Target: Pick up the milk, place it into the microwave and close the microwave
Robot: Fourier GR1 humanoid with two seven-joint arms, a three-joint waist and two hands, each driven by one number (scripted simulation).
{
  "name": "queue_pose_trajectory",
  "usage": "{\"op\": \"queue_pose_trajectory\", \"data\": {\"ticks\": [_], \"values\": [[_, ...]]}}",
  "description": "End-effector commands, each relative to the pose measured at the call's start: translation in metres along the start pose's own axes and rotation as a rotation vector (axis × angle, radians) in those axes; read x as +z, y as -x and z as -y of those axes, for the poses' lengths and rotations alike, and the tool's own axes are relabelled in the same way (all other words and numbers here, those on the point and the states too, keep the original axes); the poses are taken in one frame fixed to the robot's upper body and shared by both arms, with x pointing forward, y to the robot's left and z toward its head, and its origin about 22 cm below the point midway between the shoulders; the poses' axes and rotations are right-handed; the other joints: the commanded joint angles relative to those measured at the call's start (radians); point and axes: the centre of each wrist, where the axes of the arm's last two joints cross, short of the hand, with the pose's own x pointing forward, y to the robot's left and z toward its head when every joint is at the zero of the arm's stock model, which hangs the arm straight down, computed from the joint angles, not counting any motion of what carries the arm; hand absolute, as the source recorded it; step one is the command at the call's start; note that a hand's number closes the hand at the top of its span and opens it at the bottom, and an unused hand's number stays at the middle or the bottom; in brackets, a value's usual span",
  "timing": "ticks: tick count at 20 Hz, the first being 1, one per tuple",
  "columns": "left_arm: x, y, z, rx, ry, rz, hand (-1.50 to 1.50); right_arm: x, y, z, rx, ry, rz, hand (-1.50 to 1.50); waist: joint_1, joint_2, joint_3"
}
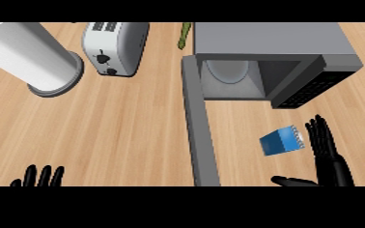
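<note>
right hand (329,157) open, just right of the milk (281,141), not touching.

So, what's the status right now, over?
Both hands open: right hand beside the milk, holding nothing; left hand resting lower left. Microwave door open. Nothing in the way.
</note>
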Motion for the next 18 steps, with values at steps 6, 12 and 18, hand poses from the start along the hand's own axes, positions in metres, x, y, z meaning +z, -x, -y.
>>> {"op": "queue_pose_trajectory", "data": {"ticks": [6, 12, 18], "values": [[0.005, 0.012, -0.002, -0.007, -0.009, 0.012, -1.5, -0.001, 0.047, 0.029, 0.007, 0.005, 0.011, -1.5, 0.0, 0.001, 0.0], [0.005, -0.005, 0.0, 0.009, 0.007, -0.007, -1.5, 0.012, 0.068, 0.016, 0.029, -0.013, 0.002, -1.5, -0.002, 0.0, 0.0], [0.025, 0.008, -0.026, 0.005, -0.021, 0.005, -1.5, -0.005, 0.077, 0.017, 0.034, -0.046, 0.037, -1.5, 0.003, 0.0, 0.0]]}}
